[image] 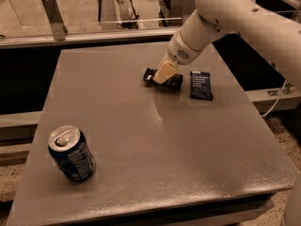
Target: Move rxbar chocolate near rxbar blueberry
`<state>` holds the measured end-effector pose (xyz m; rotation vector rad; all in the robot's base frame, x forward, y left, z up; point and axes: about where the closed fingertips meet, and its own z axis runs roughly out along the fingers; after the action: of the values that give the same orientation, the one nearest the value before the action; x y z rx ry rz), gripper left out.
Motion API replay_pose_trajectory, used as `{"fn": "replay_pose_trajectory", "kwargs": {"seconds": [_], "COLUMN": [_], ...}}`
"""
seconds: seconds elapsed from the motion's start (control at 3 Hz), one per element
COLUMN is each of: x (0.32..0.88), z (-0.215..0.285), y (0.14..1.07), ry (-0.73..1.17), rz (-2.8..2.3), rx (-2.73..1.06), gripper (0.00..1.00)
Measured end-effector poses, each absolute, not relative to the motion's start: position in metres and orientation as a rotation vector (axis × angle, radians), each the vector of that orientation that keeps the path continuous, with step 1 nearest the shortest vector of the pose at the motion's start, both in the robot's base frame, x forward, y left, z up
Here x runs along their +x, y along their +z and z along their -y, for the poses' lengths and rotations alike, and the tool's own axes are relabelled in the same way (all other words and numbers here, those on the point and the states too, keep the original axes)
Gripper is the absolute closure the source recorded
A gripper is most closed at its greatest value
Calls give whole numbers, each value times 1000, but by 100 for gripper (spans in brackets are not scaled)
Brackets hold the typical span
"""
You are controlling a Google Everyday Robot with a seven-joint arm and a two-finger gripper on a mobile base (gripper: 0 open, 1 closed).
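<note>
The rxbar chocolate, a flat black wrapper, lies on the grey table toward the back, partly covered by my gripper. My gripper comes down from the white arm at the upper right and sits right on the bar's left half, its cream fingers on the wrapper. The rxbar blueberry, a dark navy wrapper with pale lettering, lies flat a little to the right of the black bar, with a narrow gap between them.
A blue soda can stands upright near the table's front left corner. A metal rail and glass barrier run behind the table. The table's right edge drops to a floor with a cable.
</note>
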<state>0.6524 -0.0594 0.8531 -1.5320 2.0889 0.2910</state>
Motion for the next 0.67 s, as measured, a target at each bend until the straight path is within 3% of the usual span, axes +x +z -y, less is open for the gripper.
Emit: {"fn": "replay_pose_trajectory", "kwargs": {"seconds": [0.33,0.67], "x": [656,657], "z": [63,66], "y": [851,851], "ry": [294,293], "rz": [-2068,-2053], "rx": [-1563,-1584], "gripper": [32,10]}}
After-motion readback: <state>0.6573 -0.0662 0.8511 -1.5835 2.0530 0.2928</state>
